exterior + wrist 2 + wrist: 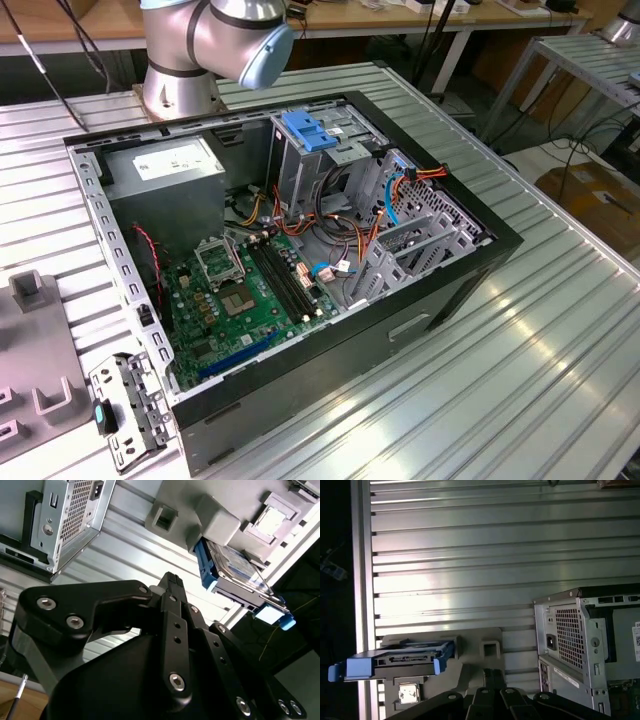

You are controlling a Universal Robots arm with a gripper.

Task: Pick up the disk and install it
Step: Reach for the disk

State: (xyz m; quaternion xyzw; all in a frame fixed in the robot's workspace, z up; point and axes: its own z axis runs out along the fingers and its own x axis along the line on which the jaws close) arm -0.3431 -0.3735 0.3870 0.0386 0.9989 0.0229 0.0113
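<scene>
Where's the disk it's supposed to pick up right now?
In both wrist views, the disk rests in a grey holder on the ribbed metal table, outside the computer case.

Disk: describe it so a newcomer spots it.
On the ribbed metal table, find the grey fixture plate beside the desktop computer case. On it sits the disk, a flat dark hard drive in a bright blue plastic carrier; everything beside it is grey or silvery.

Nothing readable here tbh: print on the white sticker atop the grey metal power supply box can't be made out.
</scene>
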